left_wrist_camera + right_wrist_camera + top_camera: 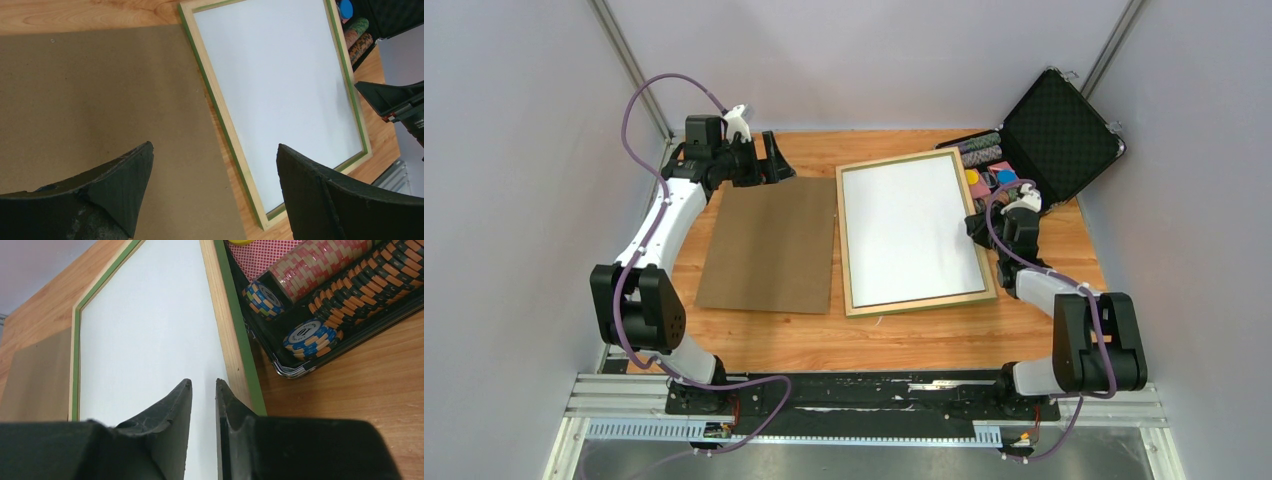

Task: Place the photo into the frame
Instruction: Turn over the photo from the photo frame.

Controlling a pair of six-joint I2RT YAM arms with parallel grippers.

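The frame (842, 245) lies flat on the table right of centre, pale wood side up, with green showing along its edges (223, 116) (226, 325). A white sheet (909, 232) (280, 80) (150, 330) fills its opening. No printed picture shows on it, so I cannot tell whether it is the photo's back. My right gripper (972, 225) (203, 381) hangs low over the sheet's right part, just inside the right rail, its jaws a narrow gap apart with nothing between them. My left gripper (774, 160) (215, 146) stands wide open and empty at the back left.
A plain brown backing board (769, 245) (100, 100) (35, 375) lies flat just left of the frame. An open black case (1044, 130) with rows of poker chips (325, 285) sits at the back right, close to the frame's right rail. Grey walls enclose the table.
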